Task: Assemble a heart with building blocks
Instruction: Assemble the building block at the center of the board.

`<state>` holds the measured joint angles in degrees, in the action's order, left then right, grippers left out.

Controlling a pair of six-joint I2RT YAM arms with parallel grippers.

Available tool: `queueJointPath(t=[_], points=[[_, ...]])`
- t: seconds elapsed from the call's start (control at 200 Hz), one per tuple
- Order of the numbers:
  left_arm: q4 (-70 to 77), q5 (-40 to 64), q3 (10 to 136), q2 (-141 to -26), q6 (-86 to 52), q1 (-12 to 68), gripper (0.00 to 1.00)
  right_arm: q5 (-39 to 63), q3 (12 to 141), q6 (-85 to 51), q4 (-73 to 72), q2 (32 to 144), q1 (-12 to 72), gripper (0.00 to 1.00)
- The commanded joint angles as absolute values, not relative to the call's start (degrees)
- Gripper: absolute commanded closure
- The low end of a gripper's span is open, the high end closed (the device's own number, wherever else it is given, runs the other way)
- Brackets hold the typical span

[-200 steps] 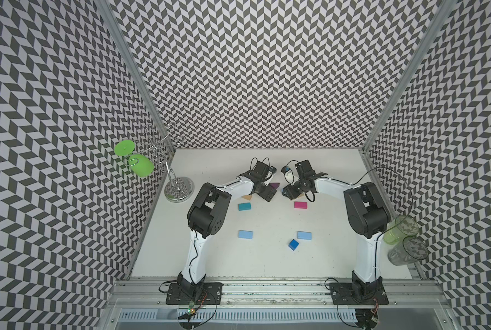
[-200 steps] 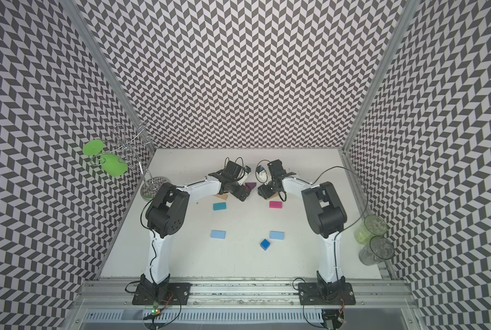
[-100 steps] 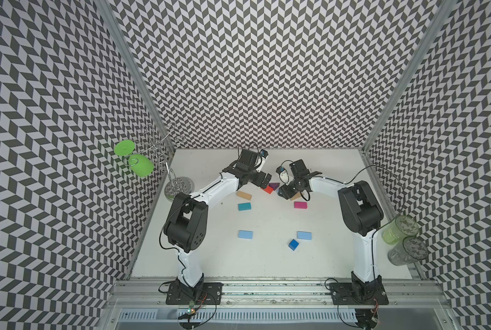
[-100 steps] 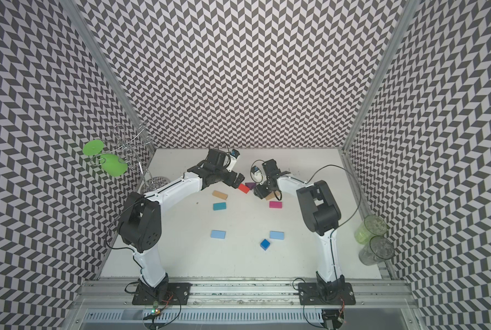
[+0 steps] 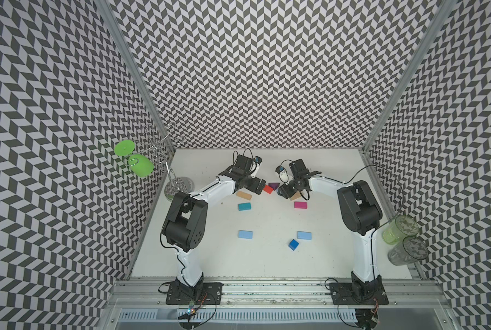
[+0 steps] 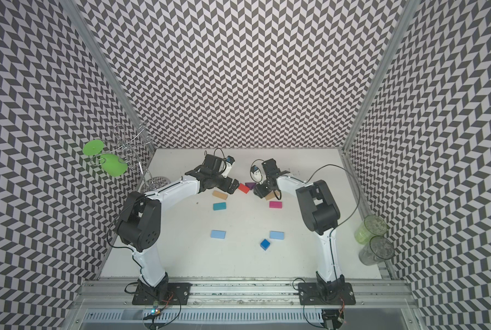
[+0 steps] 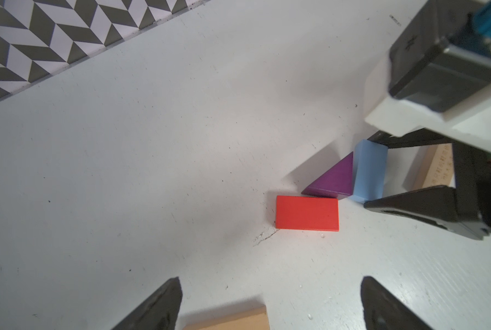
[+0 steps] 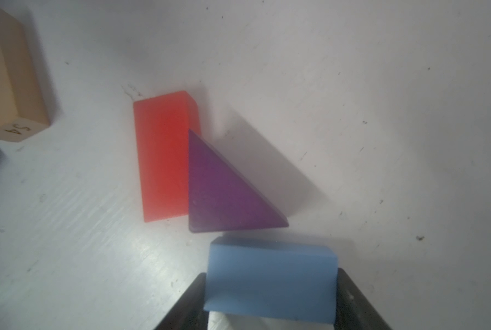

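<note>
In both top views the left tool is seen spread wide and empty beside the red block. In the left wrist view the purple triangle is found ahead of it, touching that block. In the right wrist view a light blue block is clamped by the right tool, just beside the triangle.

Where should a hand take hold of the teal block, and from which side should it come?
Grip the teal block across its two long side faces, near the middle, coming straight down from above. It lies flat on the table with bare surface all round, so its narrow width should fit in the hand. The open left hand is nearer.
</note>
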<state>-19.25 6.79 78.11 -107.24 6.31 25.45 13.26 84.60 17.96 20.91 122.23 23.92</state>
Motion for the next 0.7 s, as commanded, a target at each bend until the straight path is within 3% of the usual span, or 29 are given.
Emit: queueJointPath(t=[0.0, 0.541, 0.696], points=[[-18.4, 7.4, 77.7, -104.9, 5.8, 25.0, 0.01, 12.7, 86.2, 18.1, 20.8, 124.5, 24.4, 0.62], [-17.8, 7.6, 77.3, -105.4, 5.6, 24.5, 0.01, 12.4, 86.8, 18.3, 22.2, 125.9, 24.7, 0.61], [-17.8, 7.6, 77.2, -105.5, 5.6, 24.4, 0.01, 12.3, 87.4, 18.4, 23.5, 126.5, 24.7, 0.56]])
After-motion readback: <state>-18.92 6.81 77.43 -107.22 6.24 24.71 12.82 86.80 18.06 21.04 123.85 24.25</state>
